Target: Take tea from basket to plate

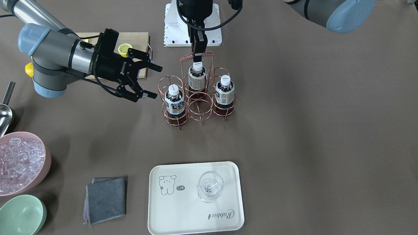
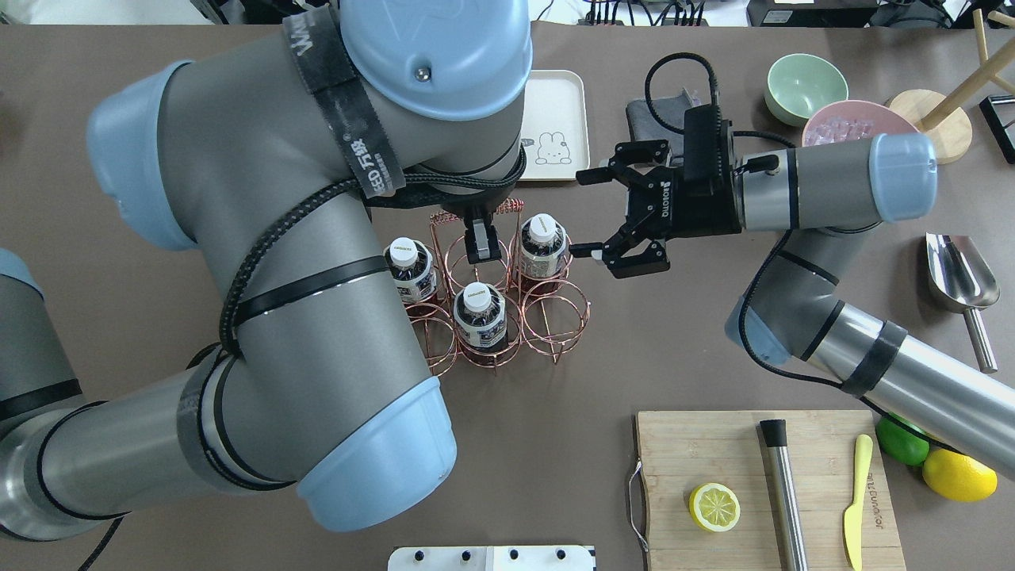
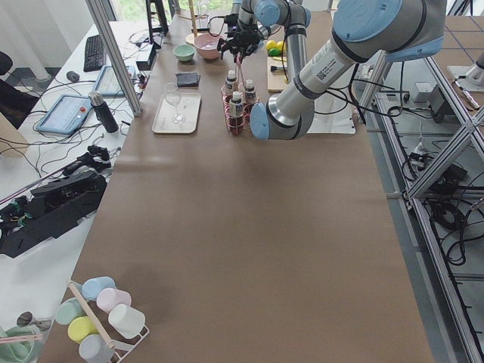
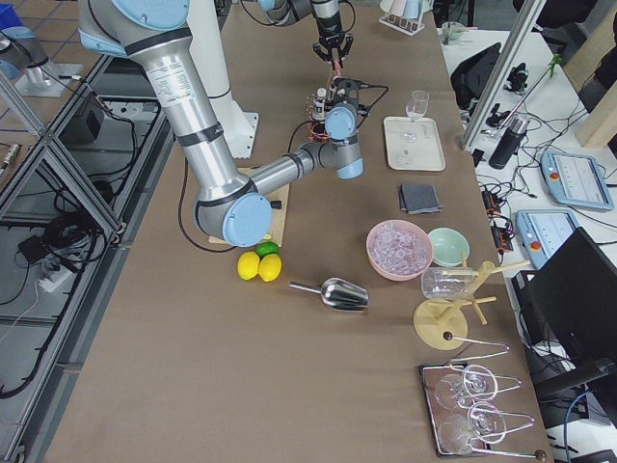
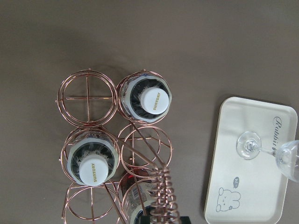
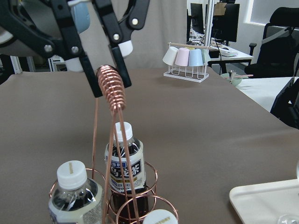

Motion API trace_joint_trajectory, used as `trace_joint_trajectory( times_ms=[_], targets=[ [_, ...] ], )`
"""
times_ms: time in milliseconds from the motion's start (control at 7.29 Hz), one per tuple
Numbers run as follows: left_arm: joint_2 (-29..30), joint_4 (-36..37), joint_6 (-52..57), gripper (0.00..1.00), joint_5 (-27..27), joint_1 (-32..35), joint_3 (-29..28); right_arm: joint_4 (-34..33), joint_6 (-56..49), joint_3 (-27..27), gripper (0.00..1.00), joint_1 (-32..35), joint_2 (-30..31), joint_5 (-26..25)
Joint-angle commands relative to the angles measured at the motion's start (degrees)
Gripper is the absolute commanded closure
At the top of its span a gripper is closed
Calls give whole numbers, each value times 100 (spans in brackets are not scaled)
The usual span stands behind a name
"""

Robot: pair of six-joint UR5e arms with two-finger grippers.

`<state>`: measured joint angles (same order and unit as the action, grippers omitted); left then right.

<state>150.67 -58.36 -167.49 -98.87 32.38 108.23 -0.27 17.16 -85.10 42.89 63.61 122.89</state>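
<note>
Three tea bottles [image 1: 174, 101] [image 1: 197, 78] [image 1: 224, 91] with white caps stand in the copper wire basket [image 1: 199, 105]. My left gripper [image 1: 197, 57] comes down from above and is shut on the basket's coiled handle [image 6: 111, 86]. My right gripper [image 1: 156, 81] is open and empty. It lies level beside the basket, its fingertips a little short of the nearest bottle [image 2: 542, 242]. The cream plate [image 1: 183, 209] lies near the table's far edge with a stemmed glass [image 1: 210, 186] on it. It also shows in the left wrist view [image 5: 261, 140].
A cutting board [image 2: 761, 507] with a lemon half, muddler and knife lies under my right arm. A pink bowl of ice [image 1: 19, 160], a green bowl [image 1: 21, 215], a grey cloth [image 1: 106, 199] and a metal scoop [image 2: 959, 274] sit on my right side.
</note>
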Motion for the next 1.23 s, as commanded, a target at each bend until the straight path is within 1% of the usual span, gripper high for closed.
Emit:
trace_joint_trajectory(
  times_ms=[0, 411, 549, 823, 960, 1097],
  targets=[
    [-3, 0, -3, 100, 8, -3, -21, -122, -334, 37, 0, -378, -7, -345],
    [15, 0, -3, 100, 9, -21, -30, -324, -703, 55, 0, -492, -68, -538],
    [15, 0, -3, 100, 17, -30, -30, -394, -749, 55, 2, -536, -129, -547],
    [41, 0, -3, 100, 9, -38, -30, -404, -854, 72, 13, -624, -130, -705],
    [24, 0, 6, 100, 0, -30, -30, -404, -942, 90, 17, -633, -121, -723],
    [-2, 0, 15, 100, 0, -12, -30, -404, -1047, 99, 24, -633, -113, -723]
  ],
)
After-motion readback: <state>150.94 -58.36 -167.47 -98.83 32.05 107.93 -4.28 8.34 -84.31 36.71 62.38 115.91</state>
